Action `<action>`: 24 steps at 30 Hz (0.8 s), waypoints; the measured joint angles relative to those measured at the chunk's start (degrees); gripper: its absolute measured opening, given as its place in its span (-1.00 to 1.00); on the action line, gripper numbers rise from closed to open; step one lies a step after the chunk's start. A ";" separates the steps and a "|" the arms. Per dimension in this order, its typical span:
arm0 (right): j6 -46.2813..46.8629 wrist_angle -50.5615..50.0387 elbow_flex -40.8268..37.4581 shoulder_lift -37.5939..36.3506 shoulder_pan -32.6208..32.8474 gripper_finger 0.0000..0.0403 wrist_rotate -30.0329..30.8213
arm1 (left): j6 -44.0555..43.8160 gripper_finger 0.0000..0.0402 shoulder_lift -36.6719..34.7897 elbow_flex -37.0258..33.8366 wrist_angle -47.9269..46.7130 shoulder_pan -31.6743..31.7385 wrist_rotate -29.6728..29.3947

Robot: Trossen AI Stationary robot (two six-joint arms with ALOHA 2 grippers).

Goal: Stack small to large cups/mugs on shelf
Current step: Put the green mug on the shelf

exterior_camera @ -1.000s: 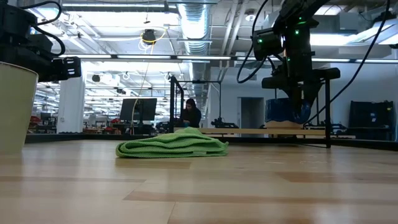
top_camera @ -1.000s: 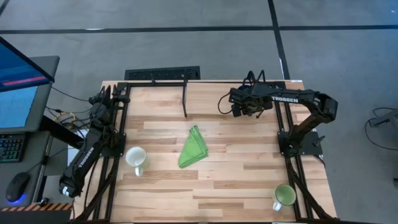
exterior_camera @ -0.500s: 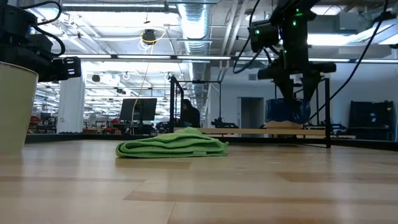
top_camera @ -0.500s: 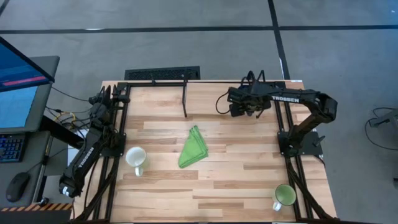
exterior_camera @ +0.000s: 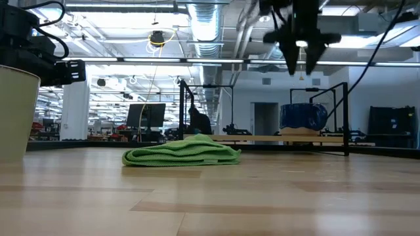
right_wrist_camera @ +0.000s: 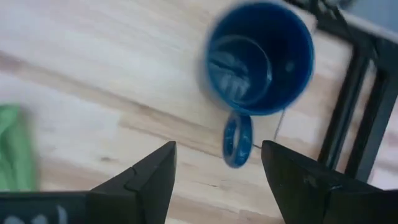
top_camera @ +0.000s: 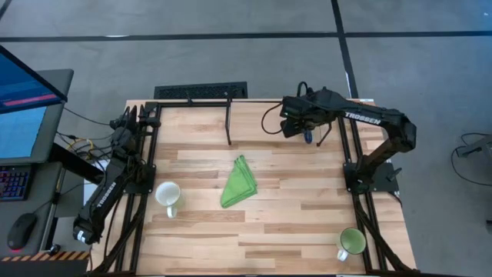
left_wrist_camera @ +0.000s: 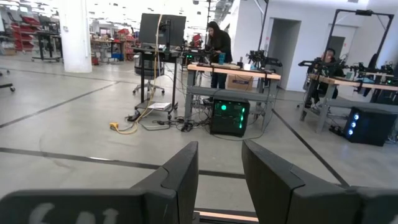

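Observation:
The dark blue mug (right_wrist_camera: 260, 59) stands upright on its base on the shelf (top_camera: 254, 115) at the table's far right, its handle (right_wrist_camera: 237, 140) pointing toward the table's near edge. It also shows in the low view (exterior_camera: 303, 118). My right gripper (right_wrist_camera: 217, 168) hangs open and empty above it, fingers pointing down (exterior_camera: 300, 59). The white mug (top_camera: 167, 196) stands near the left edge. The light green mug (top_camera: 352, 242) stands at the near right corner. My left gripper (left_wrist_camera: 219, 180) is open and empty at the table's far left (top_camera: 123, 123).
A folded green cloth (top_camera: 240, 183) lies in the middle of the table. A black post (top_camera: 228, 119) stands up from the shelf's rail at the far edge. Black frame bars run along the left and right edges. A person stands in the room behind.
My right gripper has gone up from the dark blue mug, from fingers down at the mug to well above its rim. The mug has stayed standing where it was on the shelf.

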 joint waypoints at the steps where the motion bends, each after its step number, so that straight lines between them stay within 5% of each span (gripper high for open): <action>1: -1.53 -0.32 1.68 0.00 0.99 0.28 0.59 | 0.00 -0.43 0.00 0.00 0.00 0.00 0.00; 8: -14.88 -5.83 11.06 -1.70 11.32 0.28 16.72 | 0.64 -0.43 0.00 0.02 -0.07 -0.01 0.66; 14: -14.22 -7.87 12.11 -10.68 20.32 0.28 28.89 | 0.98 -0.43 0.00 0.04 -0.22 -0.02 3.25; 20: -9.71 -7.87 6.12 -20.40 27.37 0.28 30.76 | 0.66 -0.43 -0.01 0.04 -0.24 -0.02 3.54; 24: -7.73 -7.82 -1.19 -25.48 31.33 0.28 25.43 | 0.67 -0.43 -0.02 0.04 -0.24 -0.02 3.54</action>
